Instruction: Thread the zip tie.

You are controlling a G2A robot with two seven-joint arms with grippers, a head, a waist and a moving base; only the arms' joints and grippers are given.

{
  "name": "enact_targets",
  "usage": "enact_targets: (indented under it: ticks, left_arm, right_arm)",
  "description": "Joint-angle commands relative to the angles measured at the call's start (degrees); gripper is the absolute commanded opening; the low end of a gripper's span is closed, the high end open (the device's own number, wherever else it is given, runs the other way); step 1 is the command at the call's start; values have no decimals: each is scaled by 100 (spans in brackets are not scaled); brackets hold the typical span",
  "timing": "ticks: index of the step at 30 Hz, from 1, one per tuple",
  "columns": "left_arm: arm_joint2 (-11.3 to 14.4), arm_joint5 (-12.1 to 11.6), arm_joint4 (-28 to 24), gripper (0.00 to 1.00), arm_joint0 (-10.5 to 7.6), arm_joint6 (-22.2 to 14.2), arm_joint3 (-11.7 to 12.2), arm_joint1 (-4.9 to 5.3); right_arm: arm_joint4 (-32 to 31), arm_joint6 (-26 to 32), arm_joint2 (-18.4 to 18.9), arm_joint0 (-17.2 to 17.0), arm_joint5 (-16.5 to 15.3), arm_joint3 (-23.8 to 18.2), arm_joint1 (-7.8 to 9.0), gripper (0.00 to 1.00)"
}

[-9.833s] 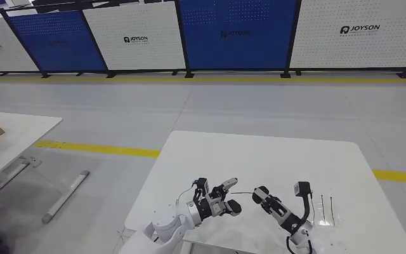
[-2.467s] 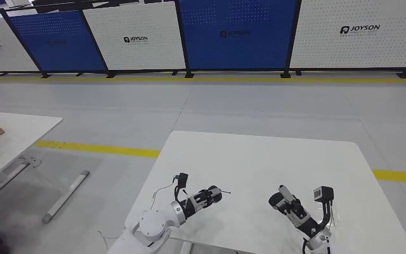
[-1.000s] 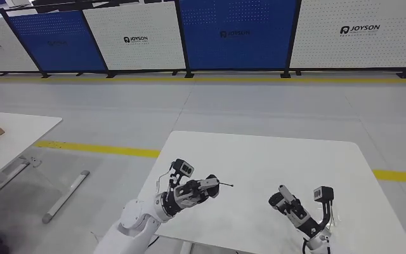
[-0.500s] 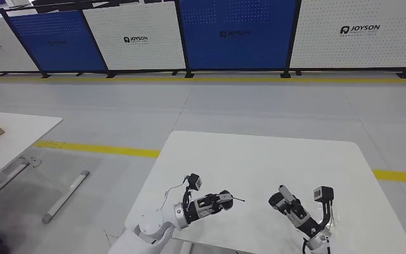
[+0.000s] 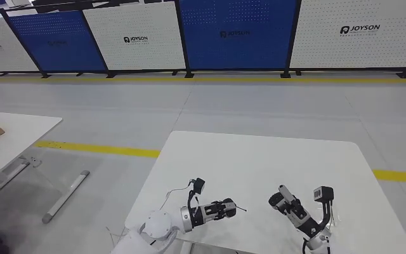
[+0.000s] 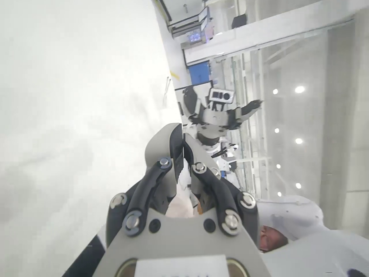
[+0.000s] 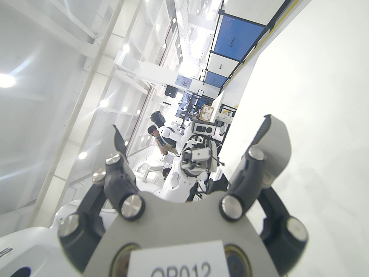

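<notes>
White table (image 5: pixel 266 159), left gripper (image 5: pixel 227 207) clamped on zip tie (image 5: pixel 240 207), its long axis aimed at right gripper (image 5: pixel 278 195), spread wide

My left hand (image 6: pixel 182 134) is showing matt grey metal plates, shiny round screw heads, black plastic links and dark ribbed pads. My right hand (image 7: pixel 192 129) is showing the same matt grey metal and glossy screws, with a white paper-looking label (image 7: pixel 175 258) at its base. The zip tie (image 5: pixel 241 208) is looking like thin black plastic. The tabletop (image 5: pixel 266 159) under both hands is looking white, smooth and matt.
</notes>
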Motion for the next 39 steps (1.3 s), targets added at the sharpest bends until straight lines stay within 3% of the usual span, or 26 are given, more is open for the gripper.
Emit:
enact_targets:
  ticks: [1, 10, 13, 16, 26, 30, 34, 37, 39]
  left_arm:
    - [-13, -13, -98, 0, 8, 0, 1, 1]
    - [-12, -9, -119, 0, 6, 38, -3, -2]
    - [-28, 2, -600, 0, 4, 620, -67, -49]
    - [-13, -74, -696, 0, -28, 891, -88, -71]
    - [3, -94, -715, 0, -33, 852, -82, -71]
    - [3, -94, -715, 0, -33, 852, -82, -71]
    - [3, -94, -715, 0, -33, 852, -82, -71]
    - [3, -94, -715, 0, -33, 852, -82, -71]
    - [3, -94, -715, 0, -33, 852, -82, -71]
  right_arm:
    - [0, 0, 0, 0, 0, 0, 0, 100]
    - [0, 0, 0, 0, 0, 0, 0, 100]
    - [0, 0, 0, 0, 0, 0, 0, 100]
    - [0, 0, 0, 0, 0, 0, 0, 100]
    - [-55, 187, -32, 31, 0, -102, 6, 100]
    - [-542, 375, 432, -101, 6, -365, 91, 100]
    - [-1383, 111, 1021, -360, 709, -748, 181, 100]
    - [-2185, 268, 1283, -443, 1429, -1003, 248, 100]
    - [-2415, 127, 1381, -453, 1699, -1154, 257, 100]
